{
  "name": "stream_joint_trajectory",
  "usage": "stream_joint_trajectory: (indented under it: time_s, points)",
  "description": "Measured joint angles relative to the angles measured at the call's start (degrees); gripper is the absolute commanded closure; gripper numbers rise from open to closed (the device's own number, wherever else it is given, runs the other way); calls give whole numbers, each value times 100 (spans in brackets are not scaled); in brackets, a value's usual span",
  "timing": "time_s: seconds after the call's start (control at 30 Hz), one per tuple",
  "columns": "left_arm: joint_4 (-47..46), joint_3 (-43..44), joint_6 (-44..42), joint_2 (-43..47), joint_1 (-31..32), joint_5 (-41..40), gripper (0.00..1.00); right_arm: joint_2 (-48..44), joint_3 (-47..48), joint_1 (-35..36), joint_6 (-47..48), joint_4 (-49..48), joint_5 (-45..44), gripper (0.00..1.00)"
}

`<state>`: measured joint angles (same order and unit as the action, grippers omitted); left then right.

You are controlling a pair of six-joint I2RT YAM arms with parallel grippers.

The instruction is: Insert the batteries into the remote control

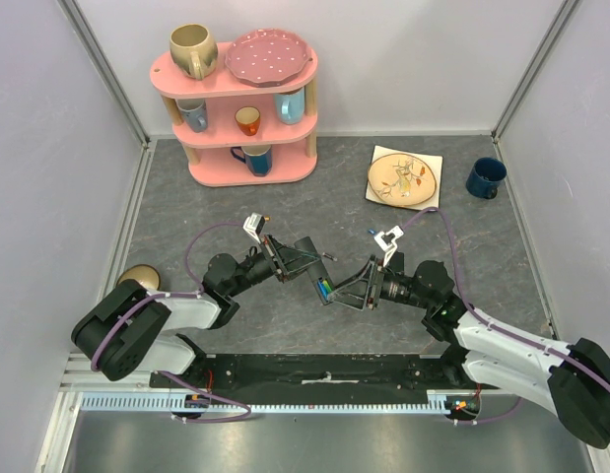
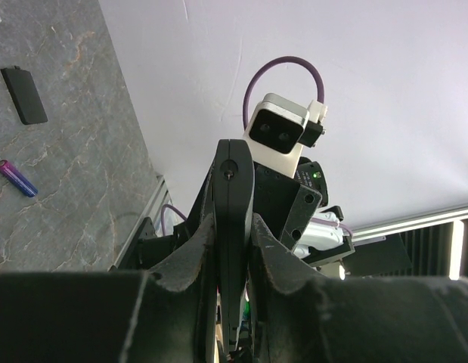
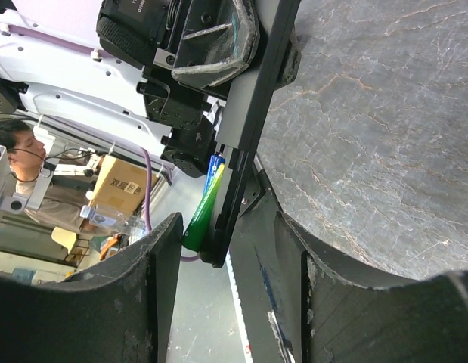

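Grey tabletop (image 3: pixel 370 113) below; remote (image 2: pixel 234 181) clamped by left gripper (image 2: pixel 234 231); right gripper (image 3: pixel 230 227) jaws spread. Half-seated battery (image 3: pixel 206 198) could be nudged out.

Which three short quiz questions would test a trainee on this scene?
1. True or false: the left gripper is shut on the remote control.
2. Which lies on the table with the loose battery? A a spoon; B a flat black cover; C a key.
3. Fill in: the right gripper stands ____ around the remote control's end.
Key: 1 true; 2 B; 3 open.
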<state>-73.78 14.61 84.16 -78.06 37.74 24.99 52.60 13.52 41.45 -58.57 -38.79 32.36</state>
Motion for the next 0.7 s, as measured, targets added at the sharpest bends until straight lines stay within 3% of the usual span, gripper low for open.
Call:
stream_joint_trajectory:
  time_s: [0.7]
  points:
    - [83,0,-2,7,114,-96,98,284,0,-33,-131,-192,22,48]
